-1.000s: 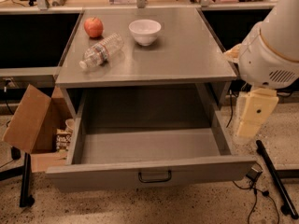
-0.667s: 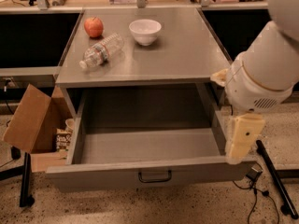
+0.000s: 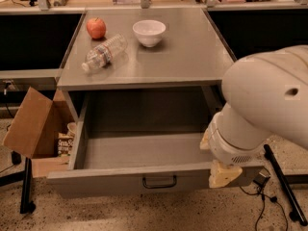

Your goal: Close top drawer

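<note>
Nearest, on the right: the tool point(image 3: 224, 174), pale yellow, low under the bulky white arm point(image 3: 269, 105), right at the near right corner of the top drawer point(image 3: 96, 182) (touching the front panel or only just beside it, impossible to say). Open or closed: partly open; whether moving, cannot tell. Drawer pulled well out toward the near side, tall grey front across the bottom of the view, long axis left to right, inside bare. Small dark handle point(image 3: 159, 182) at the middle of that front, to the left of the tool and apart from it. The relation that matters: most of the front panel left of the tool, the drawer's travel straight away toward the far side, into the desk point(image 3: 192, 57). Judged from this: a push from the near face needed, better placed nearer the handle than at the corner, since an off-centre shove could skew the drawer on its runners. Only one arm here, so no choice of side. Left of the drawer, an open cardboard box point(image 3: 31, 124) on the floor, beside it and not in its path. Farther back, on the desk top: a clear plastic bottle point(image 3: 103, 53) lying on its side, then a white bowl point(image 3: 149, 32) and a red apple point(image 3: 96, 28), all well apart from the tool.
</note>
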You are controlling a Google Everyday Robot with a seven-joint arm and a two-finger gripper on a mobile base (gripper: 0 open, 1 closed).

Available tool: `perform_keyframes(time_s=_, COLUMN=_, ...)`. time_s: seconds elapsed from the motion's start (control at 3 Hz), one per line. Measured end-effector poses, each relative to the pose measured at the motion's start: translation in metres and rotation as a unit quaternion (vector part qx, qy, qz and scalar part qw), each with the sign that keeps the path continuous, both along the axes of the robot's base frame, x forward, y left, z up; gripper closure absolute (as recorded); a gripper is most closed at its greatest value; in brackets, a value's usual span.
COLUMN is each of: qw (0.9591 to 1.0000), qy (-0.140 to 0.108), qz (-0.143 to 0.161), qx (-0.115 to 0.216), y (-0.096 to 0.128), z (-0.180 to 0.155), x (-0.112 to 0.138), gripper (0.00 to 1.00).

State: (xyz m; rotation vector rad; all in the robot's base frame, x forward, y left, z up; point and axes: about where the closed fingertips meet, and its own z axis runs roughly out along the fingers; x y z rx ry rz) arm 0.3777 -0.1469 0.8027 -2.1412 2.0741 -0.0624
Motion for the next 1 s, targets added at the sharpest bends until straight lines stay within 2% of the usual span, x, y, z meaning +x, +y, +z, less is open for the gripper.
perform_keyframes(time_s=0.33, qw=0.9999, qy=0.015, qz=0.0, qx=-0.003, y=0.001, z=-0.038, x=-0.01, gripper=0.61)
perform_keyframes(time_s=0.67, qw=0.9994, qy=0.029, qz=-0.016, qx=0.004, y=-0.003, z=-0.075, x=-0.016, gripper=0.85)
perform_keyframes(time_s=1.0, qw=0.9985, qy=0.038, qz=-0.039, qx=0.009, y=-0.017, z=-0.113, x=-0.02, gripper=1.0)
